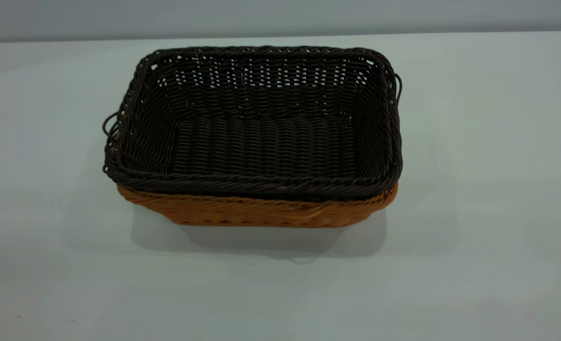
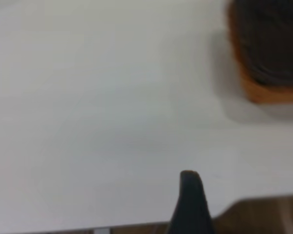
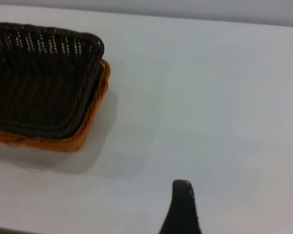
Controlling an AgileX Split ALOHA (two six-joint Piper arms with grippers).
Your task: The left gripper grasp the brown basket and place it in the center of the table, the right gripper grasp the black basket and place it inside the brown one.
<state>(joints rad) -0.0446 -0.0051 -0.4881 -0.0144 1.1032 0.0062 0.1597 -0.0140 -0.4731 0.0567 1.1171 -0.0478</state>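
Near the middle of the large plain white table [image 1: 475, 189] sits the shallow orange-brown wicker basket [image 1: 257, 212], and the darker, slightly deeper brown-black wicker basket [image 1: 261, 137] is nested right inside it, rims nearly lined up. Only a strip of the brown one shows along the near side, toward 6 o'clock in the exterior view. The black one looks a touch skewed, with its loop handle poking out at about 9 o'clock, probably because it was dropped in rather than pressed down (my guess).

Judging by how things lie, both placements look done, so there's nothing left to hold.

Neither arm appears in the exterior view. The left gripper [image 2: 189, 204] shows just one dark fingertip over bare table, well apart from the stacked baskets. Same story for the right gripper [image 3: 181, 207]: one fingertip, baskets off to the side, nothing touching. With only one finger visible each, I can't tell whether either pair of jaws is apart or together.
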